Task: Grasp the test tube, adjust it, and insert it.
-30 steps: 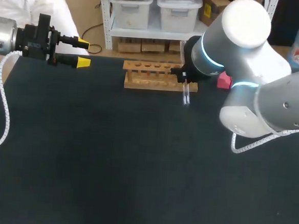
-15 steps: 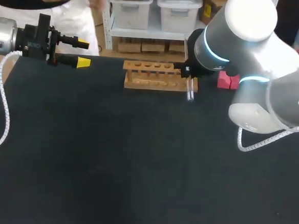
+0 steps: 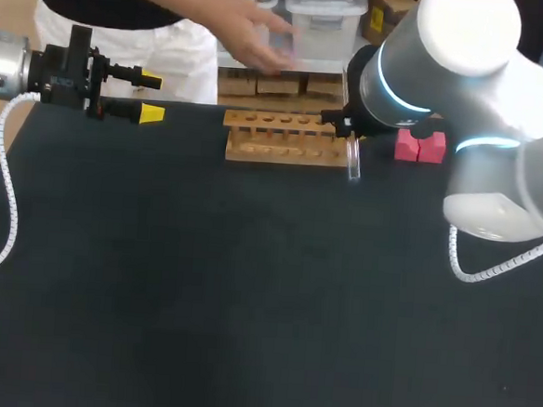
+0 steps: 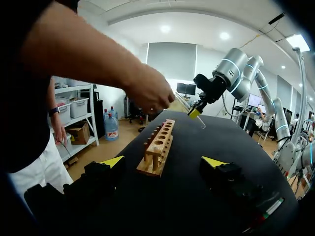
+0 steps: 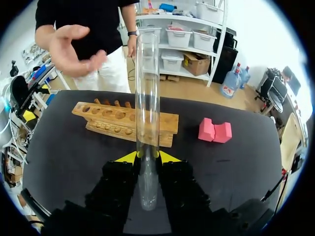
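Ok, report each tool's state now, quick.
Left tool: open, holding nothing.
Right tool: closed on the tube.

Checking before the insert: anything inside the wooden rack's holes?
The holes showing in the wooden rack look empty. The test tube in the right gripper covers a strip near one end, so that part is unseen.

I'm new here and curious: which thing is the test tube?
On the black table, find the wooden rack of holes at the far edge. At its right end, the right gripper holds the clear, slender test tube, the only see-through thing.
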`<control>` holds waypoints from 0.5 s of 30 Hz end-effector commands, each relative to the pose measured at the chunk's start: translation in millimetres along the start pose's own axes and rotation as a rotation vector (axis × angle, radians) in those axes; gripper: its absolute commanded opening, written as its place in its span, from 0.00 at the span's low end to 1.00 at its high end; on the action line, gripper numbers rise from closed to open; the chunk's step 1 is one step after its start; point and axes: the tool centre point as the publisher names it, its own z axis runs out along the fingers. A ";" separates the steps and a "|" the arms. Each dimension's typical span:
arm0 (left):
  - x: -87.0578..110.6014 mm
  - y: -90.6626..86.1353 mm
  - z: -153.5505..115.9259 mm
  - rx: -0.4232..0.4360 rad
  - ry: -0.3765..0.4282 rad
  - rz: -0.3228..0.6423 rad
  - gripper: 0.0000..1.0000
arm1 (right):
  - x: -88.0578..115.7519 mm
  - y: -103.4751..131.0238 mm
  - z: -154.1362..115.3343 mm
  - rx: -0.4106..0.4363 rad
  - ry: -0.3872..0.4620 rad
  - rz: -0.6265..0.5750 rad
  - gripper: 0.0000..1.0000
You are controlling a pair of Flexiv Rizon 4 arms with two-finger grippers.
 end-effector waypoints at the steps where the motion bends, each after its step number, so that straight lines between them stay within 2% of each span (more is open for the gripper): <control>1: 1.2 0.3 0.0 0.000 -0.003 0.003 1.00 | 2.4 -0.1 -1.8 0.003 -0.027 0.001 0.00; 15: 1.2 0.3 0.0 0.000 -0.003 0.003 1.00 | 1.0 -1.2 -1.1 -0.011 -0.032 0.010 0.00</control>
